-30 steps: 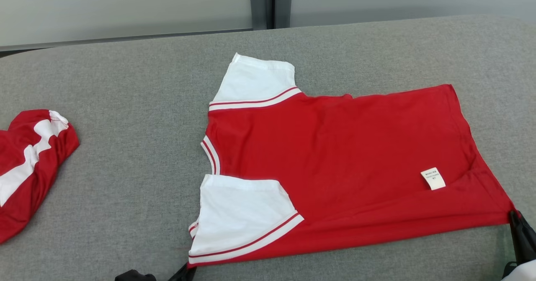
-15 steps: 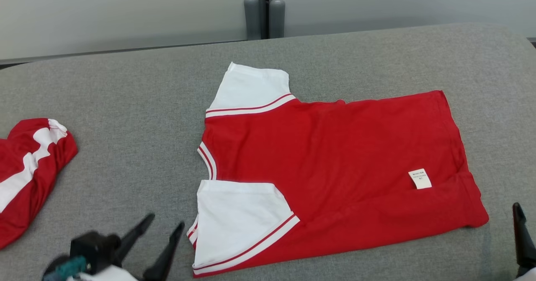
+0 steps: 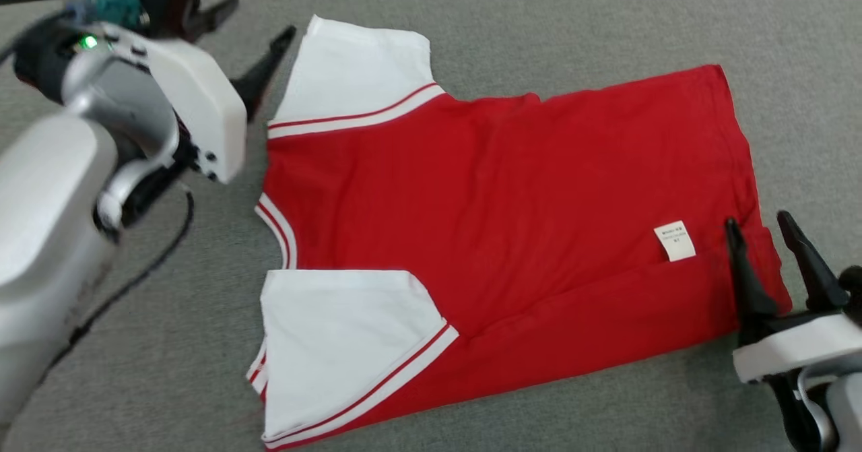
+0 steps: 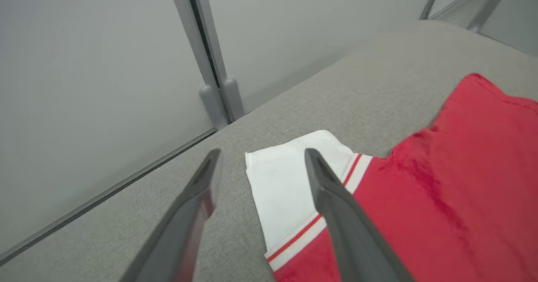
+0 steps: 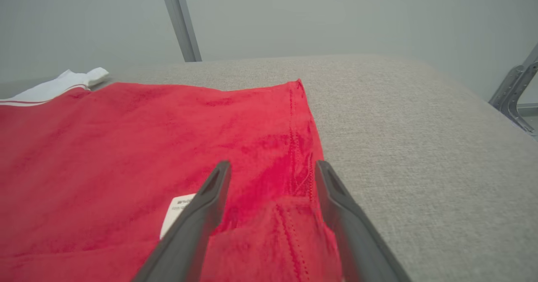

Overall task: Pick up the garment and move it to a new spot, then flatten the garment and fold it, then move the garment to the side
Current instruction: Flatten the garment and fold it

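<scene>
The shirt (image 3: 512,223) lies flat mid-way across the table (image 3: 539,14), collar (image 3: 276,221) left, hem (image 3: 739,135) right: left gripper (image 3: 261,17), jaws wide and empty, hovers by the far sleeve (image 3: 357,68), right gripper (image 3: 757,221), equally open, over the hem.

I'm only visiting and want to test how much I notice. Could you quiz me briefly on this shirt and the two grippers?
1. True or false: the right gripper is clamping the shirt.
2. What is the left gripper beside? A) a white sleeve B) a button C) a pocket
3. Fill in: the white label lies near the ___ gripper.
Key: 1 false, its jaws stand open; 2 A; 3 right.
</scene>
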`<state>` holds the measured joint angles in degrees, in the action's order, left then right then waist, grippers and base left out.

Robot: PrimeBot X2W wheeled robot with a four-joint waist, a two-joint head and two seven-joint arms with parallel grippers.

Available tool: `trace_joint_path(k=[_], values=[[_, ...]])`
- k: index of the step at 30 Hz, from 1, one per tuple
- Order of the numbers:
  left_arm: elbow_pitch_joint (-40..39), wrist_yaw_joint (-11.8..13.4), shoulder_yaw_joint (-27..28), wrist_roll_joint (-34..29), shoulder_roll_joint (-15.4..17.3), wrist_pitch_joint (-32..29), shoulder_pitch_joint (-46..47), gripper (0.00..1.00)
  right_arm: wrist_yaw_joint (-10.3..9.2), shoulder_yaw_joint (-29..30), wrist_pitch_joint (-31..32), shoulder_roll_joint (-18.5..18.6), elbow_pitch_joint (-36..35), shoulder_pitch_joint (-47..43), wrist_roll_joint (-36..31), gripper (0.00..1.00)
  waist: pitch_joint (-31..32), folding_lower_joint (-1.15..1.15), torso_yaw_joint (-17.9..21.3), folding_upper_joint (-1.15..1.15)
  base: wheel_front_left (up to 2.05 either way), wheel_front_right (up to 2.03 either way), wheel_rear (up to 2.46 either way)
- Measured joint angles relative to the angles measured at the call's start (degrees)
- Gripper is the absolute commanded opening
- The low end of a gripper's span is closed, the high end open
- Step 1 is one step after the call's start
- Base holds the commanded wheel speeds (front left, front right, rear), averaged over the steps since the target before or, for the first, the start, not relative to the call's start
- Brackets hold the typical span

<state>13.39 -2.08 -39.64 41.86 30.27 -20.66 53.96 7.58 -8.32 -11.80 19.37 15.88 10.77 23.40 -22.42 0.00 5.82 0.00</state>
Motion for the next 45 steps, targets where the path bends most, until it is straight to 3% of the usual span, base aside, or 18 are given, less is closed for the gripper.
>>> trace_joint_path(k=[5, 10, 20, 21, 23, 24, 25, 26, 27, 28, 35, 45], values=[[12.4, -1.5, -1.6, -1.6, 0.0, -8.9, 10.8, 1.0, -0.02, -5.1, -1.4, 0.5, 1.9, 4.3, -0.2, 1.0, -4.1, 0.0, 5.1, 0.0, 0.0, 0.0, 0.0], [20.8, -2.4, -2.5, -1.5, 0.4, -15.0, 15.1, 1.0, -0.02, -7.4, -2.8, -1.1, 4.9, 6.8, 0.8, 1.0, -7.4, 0.0, 10.0, 0.0, 0.0, 0.0, 0.0], [27.2, -2.4, -3.1, -1.8, 2.7, -19.2, 18.2, 1.0, -0.02, -8.0, -3.1, -2.1, 6.3, 8.7, 2.3, 1.0, -10.9, 0.0, 16.2, 0.0, 0.0, 0.0, 0.0], [27.5, -2.4, -3.2, -2.0, 3.0, -19.4, 18.4, 0.89, -0.02, -7.7, -3.1, -2.1, 6.2, 8.7, 2.3, 1.0, -11.1, 0.0, 16.5, 0.0, 0.0, 0.0, 0.0], [27.8, -2.4, -3.8, -2.7, 3.4, -19.4, 19.1, 0.43, -0.02, -7.6, -3.2, -2.2, 6.0, 8.7, 2.2, 1.0, -11.3, 0.0, 17.0, 0.0, 0.0, 0.0, 0.0], [27.9, -2.4, -3.9, -3.0, 3.4, -19.2, 19.2, 0.43, -0.02, -7.6, -3.2, -2.2, 5.9, 8.7, 2.2, 1.0, -11.3, 0.0, 17.1, 0.0, 0.0, 0.0, 0.0], [28.1, -2.4, -3.9, -3.0, 3.5, -19.2, 19.2, 0.36, -0.02, -7.6, -3.2, -2.2, 5.9, 8.7, 2.1, 1.0, -11.2, 0.0, 17.2, 0.0, 0.0, 0.0, 0.0], [28.3, -2.4, -4.0, -3.0, 3.4, -19.2, 19.2, 0.27, -0.02, -7.6, -3.2, -2.2, 5.8, 8.7, 2.0, 1.0, -11.2, 0.0, 17.3, 0.0, 0.0, 0.0, 0.0], [28.5, -2.4, -3.9, -3.0, 3.4, -19.2, 19.2, 0.07, -0.02, -7.5, -3.2, -2.2, 5.7, 8.7, 2.0, 1.0, -11.1, 0.0, 17.3, 0.0, 0.0, 0.0, 0.0], [28.7, -2.4, -3.9, -2.8, 3.4, -19.3, 19.2, 0.0, -0.02, -7.5, -3.2, -2.2, 5.6, 8.8, 2.0, 1.0, -11.0, 0.0, 17.2, 0.0, 0.0, 0.0, 0.0], [28.3, -2.8, -3.2, -0.2, 2.1, -19.1, 19.1, 0.0, -0.02, -7.5, -3.2, -1.7, 5.1, 9.7, 1.7, 1.0, -10.4, 0.0, 16.1, 0.0, 0.0, 0.0, 0.0], [25.9, -4.4, -3.2, 2.3, -0.2, -16.4, 18.9, 0.0, -0.02, -10.4, -3.2, 0.3, 6.0, 18.8, 3.5, 1.0, -8.3, 0.0, 12.9, 0.0, 0.0, 0.0, 0.0]])
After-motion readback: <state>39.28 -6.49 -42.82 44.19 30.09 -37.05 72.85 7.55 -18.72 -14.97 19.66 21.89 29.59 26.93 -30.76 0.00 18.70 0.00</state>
